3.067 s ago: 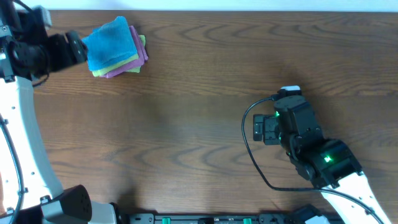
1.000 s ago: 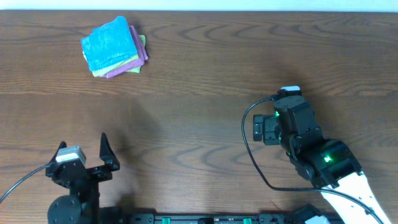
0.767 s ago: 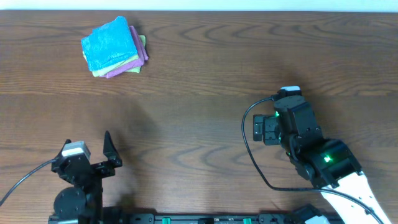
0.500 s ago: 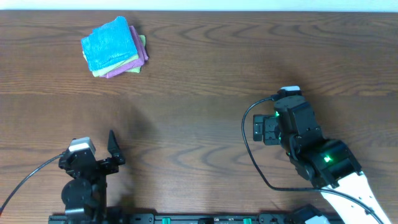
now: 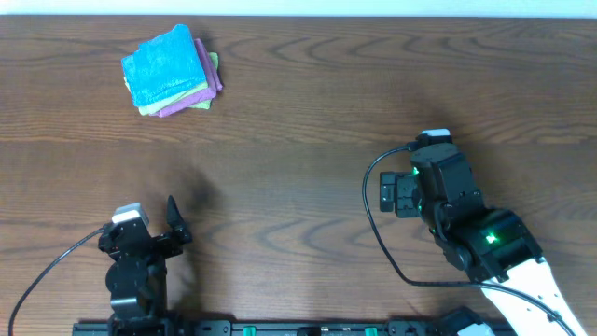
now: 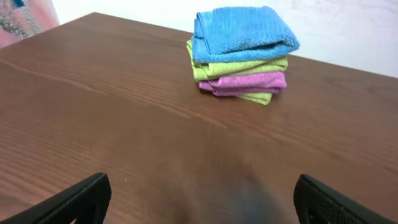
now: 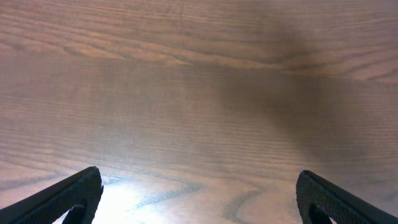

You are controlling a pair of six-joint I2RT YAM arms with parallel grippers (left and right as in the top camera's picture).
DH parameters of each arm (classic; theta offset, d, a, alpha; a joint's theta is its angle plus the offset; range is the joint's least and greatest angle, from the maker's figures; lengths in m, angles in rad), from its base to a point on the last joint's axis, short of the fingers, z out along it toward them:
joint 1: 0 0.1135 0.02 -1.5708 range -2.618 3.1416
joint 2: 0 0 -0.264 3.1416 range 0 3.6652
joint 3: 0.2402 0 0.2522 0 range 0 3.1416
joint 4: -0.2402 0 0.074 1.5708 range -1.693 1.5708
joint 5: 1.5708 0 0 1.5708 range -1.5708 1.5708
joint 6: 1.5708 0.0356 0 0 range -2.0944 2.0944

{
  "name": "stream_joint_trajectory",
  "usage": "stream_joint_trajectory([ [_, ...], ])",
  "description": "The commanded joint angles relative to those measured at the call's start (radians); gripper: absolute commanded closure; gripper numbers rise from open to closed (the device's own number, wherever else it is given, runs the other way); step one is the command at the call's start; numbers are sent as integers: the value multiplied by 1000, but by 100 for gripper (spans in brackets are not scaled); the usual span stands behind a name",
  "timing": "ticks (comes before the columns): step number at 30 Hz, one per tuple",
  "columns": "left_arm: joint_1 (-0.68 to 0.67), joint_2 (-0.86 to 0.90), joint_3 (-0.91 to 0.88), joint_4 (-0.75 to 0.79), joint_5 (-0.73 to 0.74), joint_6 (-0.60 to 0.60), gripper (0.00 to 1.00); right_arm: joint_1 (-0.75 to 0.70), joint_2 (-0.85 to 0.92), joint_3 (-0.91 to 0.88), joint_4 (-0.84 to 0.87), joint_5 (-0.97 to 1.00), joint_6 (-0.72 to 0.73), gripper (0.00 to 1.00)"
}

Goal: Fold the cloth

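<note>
At the far left corner of the tabletop (image 5: 298,121) lies the cloth (image 5: 160,63), bright blue and folded into a compact square. It sits on top of a small stack, over a lime-green cloth (image 6: 239,67), a pink-purple cloth (image 6: 245,82) and another lime-green layer at the bottom. The blue layer sits slightly askew, so the lower ones peek out along the right and near sides. The stack is close to the tabletop's far edge, where a pale strip runs in the overhead view and a white wall stands behind it in the left wrist view.

The left claw (image 5: 149,231) is at the near left edge, well apart from the cloth, with a wide stretch of bare wood between them. Its jaws are spread wide and carry nothing. In its own camera the two dark fingertips (image 6: 81,199) stand at the bottom corners, and the stack sits straight ahead and slightly right of centre. A pink patterned patch (image 6: 22,18) cuts into the upper left corner of that view, too cropped to identify.

The middle of the tabletop is bare brown woodgrain from the far edge to the near edge.

On the right, the right claw (image 7: 199,196) hangs over bare wood, its jaws spread wide and holding nothing. It is far from the cloth, across the tabletop's width. A black cable (image 5: 373,224) loops beside its arm, and a green light (image 5: 490,238) glows on the arm body.
</note>
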State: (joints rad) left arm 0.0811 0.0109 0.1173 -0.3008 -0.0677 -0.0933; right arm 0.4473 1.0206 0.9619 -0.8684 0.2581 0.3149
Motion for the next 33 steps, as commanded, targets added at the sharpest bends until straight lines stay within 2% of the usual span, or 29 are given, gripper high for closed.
stream_joint_trajectory([
  [1,-3,-7,-34,30,-23,-37,5,4,-1,-3,1,3,18,1],
  [33,-3,-6,-34,29,-37,-38,5,4,-1,-3,1,3,18,1],
])
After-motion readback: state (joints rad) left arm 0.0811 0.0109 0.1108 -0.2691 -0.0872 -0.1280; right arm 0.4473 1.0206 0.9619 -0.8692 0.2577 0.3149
